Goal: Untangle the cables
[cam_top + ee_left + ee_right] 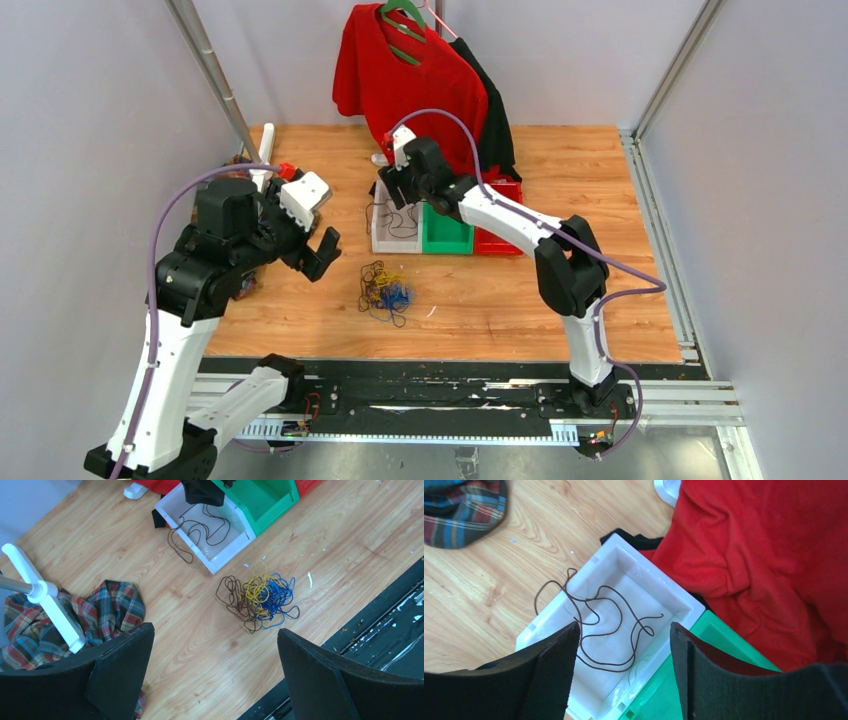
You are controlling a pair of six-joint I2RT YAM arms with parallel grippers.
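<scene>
A tangle of thin cables [385,291] [260,600] in dark brown, yellow and blue lies on the wooden table in front of the bins. One loose dark cable [609,625] [200,530] lies in the white bin [659,592] [378,232], one loop draped over its left rim onto the table. My right gripper [624,630] [392,190] hangs open above that bin with nothing between its fingers. My left gripper [215,635] [312,250] is wide open and empty, held above the table left of the tangle.
A green bin [445,232] and a red bin [497,238] stand right of the white one. A red shirt [405,80] hangs behind them on a hanger. A plaid cloth [100,605] and a white stand [45,595] lie at the table's left.
</scene>
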